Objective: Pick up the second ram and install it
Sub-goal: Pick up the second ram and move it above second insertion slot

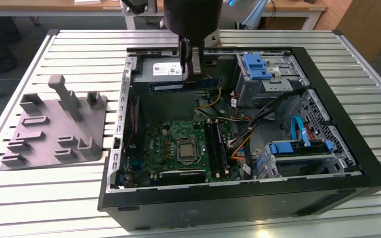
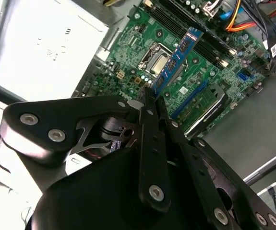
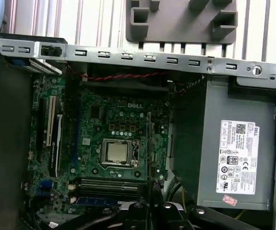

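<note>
Above the open case (image 1: 243, 203) on the bench (image 1: 45, 198), the tool (image 1: 189, 74) hangs with its fingers (image 2: 150, 143) clamped on the ram (image 1: 184, 87). It grips the stick at about the middle of its upper edge, so the ram juts out evenly to either side. The ram touches nothing else. It is in the air over the far part of the case, near the grey supply (image 1: 164, 67) and higher than the board (image 1: 170, 144).

What matters is how the ram lies to the slots (image 1: 218, 144). In the exterior view its long axis runs from that view's left to its right, while the slots run from far to near along the board's edge, beside the socket (image 1: 185, 148). The two are crosswise, at roughly a right angle. The slots are also lower than the tool, toward the near side and a little to the exterior view's right.

Both wrist views agree. In the second wrist view the blue stick (image 2: 176, 57) reaches out from the fingertips at an angle to the dark slots (image 2: 200, 33). In the first wrist view the ram shows edge-on as a thin line (image 3: 149, 143), square to the slots (image 3: 109, 184).

As I judge it, the ram is neither over its slot nor aligned with it, so the install is not yet begun. A grey block (image 1: 55, 129) sits on the bench at the exterior view's left, well apart from the tool
</note>
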You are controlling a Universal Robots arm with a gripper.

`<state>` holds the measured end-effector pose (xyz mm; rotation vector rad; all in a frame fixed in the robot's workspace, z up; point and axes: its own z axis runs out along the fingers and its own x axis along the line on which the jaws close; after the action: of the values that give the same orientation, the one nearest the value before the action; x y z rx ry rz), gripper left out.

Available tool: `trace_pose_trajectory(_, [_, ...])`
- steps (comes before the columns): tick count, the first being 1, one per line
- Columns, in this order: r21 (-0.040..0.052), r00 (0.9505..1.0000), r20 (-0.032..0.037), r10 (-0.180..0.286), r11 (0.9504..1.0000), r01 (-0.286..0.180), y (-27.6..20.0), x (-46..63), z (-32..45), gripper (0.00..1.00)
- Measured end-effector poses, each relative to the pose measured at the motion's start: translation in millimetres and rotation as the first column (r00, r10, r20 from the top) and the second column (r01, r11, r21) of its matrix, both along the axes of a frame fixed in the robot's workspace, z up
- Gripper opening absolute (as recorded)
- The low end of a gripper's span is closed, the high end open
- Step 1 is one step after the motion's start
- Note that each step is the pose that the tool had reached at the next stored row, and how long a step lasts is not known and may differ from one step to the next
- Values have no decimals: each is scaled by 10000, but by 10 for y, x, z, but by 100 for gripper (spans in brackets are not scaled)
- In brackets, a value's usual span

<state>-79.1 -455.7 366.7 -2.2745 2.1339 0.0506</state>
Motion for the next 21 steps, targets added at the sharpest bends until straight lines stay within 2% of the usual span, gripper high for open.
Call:
trace_pose_trajectory(5, [0, 10000, 4, -46, 10000, 46, -66, 17, -91, 14])
trace_pose_trajectory(14, [-1, 10000, 3, -46, 10000, 46, -129, 183, -254, 14])
trace_pose_trajectory(21, [1, 10000, 4, -45, 10000, 45, -240, 252, -383, 14])
